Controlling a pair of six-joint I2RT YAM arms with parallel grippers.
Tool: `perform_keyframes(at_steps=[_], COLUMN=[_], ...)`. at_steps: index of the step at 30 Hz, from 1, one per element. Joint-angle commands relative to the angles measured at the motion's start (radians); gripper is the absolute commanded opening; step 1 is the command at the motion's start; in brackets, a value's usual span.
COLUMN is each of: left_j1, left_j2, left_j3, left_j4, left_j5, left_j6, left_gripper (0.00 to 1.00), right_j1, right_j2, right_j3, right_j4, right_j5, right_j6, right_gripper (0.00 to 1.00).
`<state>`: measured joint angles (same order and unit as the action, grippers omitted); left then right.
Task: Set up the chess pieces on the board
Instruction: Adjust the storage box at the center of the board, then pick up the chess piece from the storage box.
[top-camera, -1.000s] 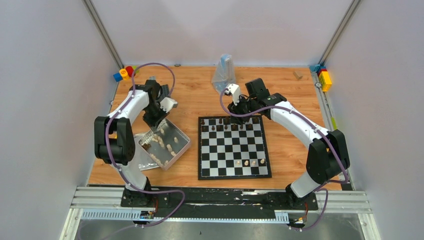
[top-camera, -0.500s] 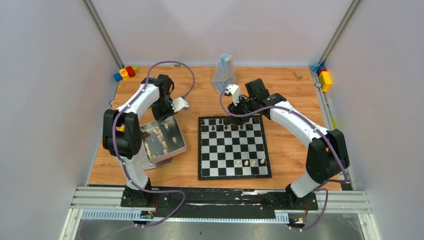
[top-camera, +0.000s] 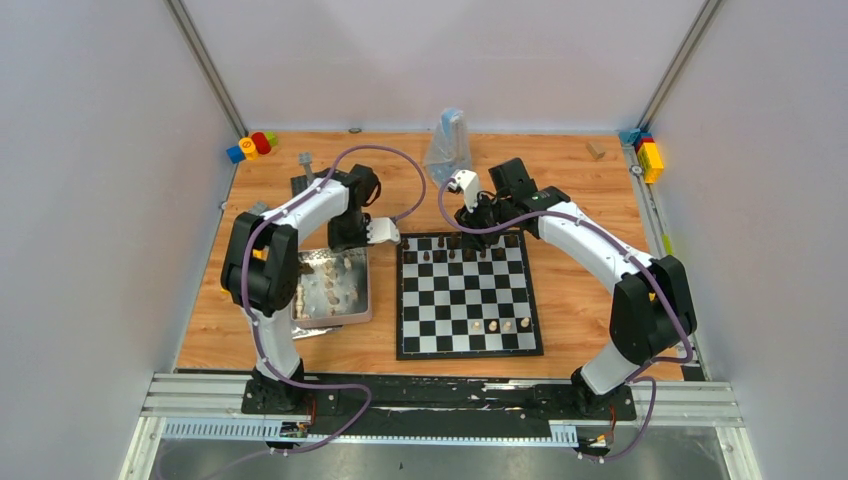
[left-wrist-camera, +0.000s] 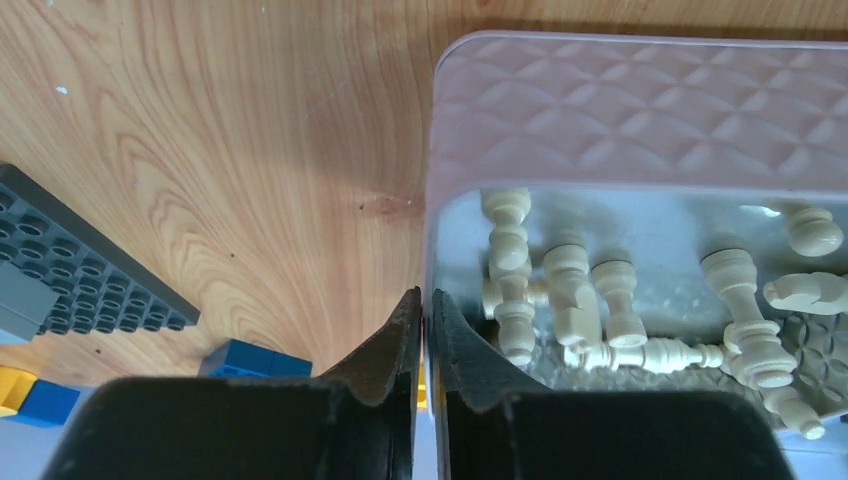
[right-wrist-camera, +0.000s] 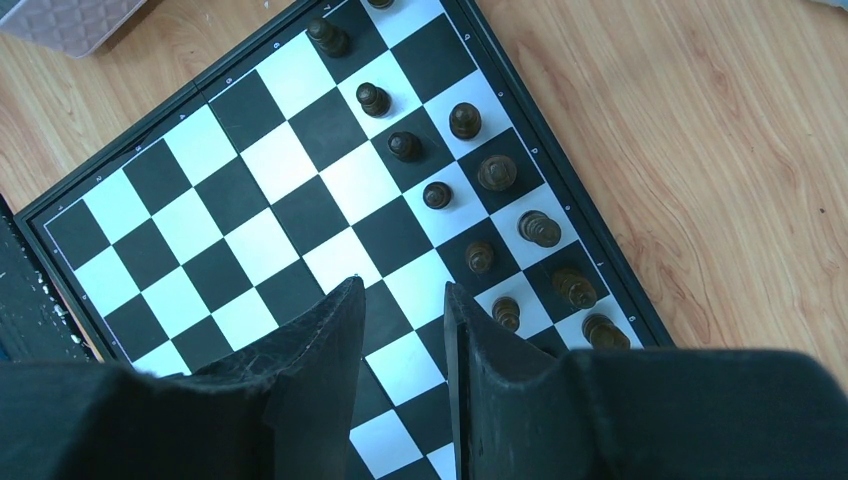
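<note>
Wooden desk (top-camera: 560, 180), pale walls on three sides.

Left gripper (left-wrist-camera: 425, 298): jaws pinched together on the side wall of the tin (left-wrist-camera: 640, 110), about midway along its far side.
- Inside that wall: cream chess pieces (left-wrist-camera: 570, 285), about ten showing. All lie flat, their long axes crossing every way.
- Outside it: studded plate (left-wrist-camera: 80, 270) and blue brick (left-wrist-camera: 250, 360).

Right gripper (right-wrist-camera: 400, 290): jaws apart, nothing between them, hanging over bare squares of the board (right-wrist-camera: 250, 190).
- Dark pieces (right-wrist-camera: 495, 172): upright, eleven counted whole, in two lines along the board's far edge.
- Four cream pieces (top-camera: 507, 325): upright, by the board's near edge.

Board at mid-desk, with the tin just beside its left edge.

Plastic bag (top-camera: 448, 140) at the desk's far edge; coloured bricks (top-camera: 250, 145) at the far left corner.
</note>
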<state>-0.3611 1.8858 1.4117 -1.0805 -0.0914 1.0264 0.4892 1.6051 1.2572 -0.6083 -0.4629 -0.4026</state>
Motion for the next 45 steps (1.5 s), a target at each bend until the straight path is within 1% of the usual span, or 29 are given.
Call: perform_keyframes(at_steps=[1, 3, 4, 6, 11, 14, 16, 21, 26, 30, 35, 45], left_j1=[-0.01, -0.01, -0.01, -0.01, 0.012, 0.057, 0.087, 0.15, 0.18, 0.199, 0.205, 0.225], left_j2=[0.002, -0.006, -0.015, -0.033, -0.107, -0.176, -0.224, -0.344, -0.419, -0.415, -0.381, -0.333], left_j3=[0.018, 0.027, 0.031, 0.036, 0.028, 0.007, -0.02, -0.131, -0.265, -0.319, -0.368, -0.402], left_j4=[0.0, 0.006, 0.013, 0.021, 0.045, 0.047, 0.045, 0.056, 0.087, 0.133, 0.199, 0.273], left_j5=[-0.014, -0.005, 0.0, 0.006, 0.025, 0.07, 0.105, 0.201, 0.229, 0.242, 0.211, 0.145], left_j6=[0.021, 0.01, 0.002, -0.01, -0.048, -0.074, -0.084, -0.096, -0.091, -0.086, -0.074, -0.039], left_gripper=[0.19, 0.25, 0.3, 0.35, 0.45, 0.52, 0.54, 0.55, 0.52, 0.51, 0.49, 0.47], right_j1=[-0.004, -0.005, -0.004, -0.004, -0.004, -0.004, -0.004, -0.004, -0.004, -0.005, -0.005, -0.005], right_j2=[0.002, 0.0, -0.001, -0.003, -0.01, -0.009, -0.008, -0.006, 0.008, 0.013, 0.018, 0.03], right_j3=[0.001, 0.002, 0.002, 0.001, 0.001, 0.002, 0.002, 0.001, 0.003, 0.003, 0.005, 0.008], right_j4=[0.027, 0.027, 0.027, 0.027, 0.025, 0.025, 0.025, 0.023, 0.021, 0.019, 0.018, 0.013], right_j5=[-0.005, -0.005, -0.005, -0.005, -0.005, -0.006, -0.008, -0.014, -0.022, -0.015, -0.01, -0.011], right_j6=[-0.013, -0.013, -0.013, -0.013, -0.012, -0.012, -0.012, -0.012, -0.012, -0.012, -0.012, -0.013], right_gripper=[0.36, 0.36, 0.36, 0.36, 0.36, 0.36, 0.36, 0.36, 0.36, 0.36, 0.36, 0.36])
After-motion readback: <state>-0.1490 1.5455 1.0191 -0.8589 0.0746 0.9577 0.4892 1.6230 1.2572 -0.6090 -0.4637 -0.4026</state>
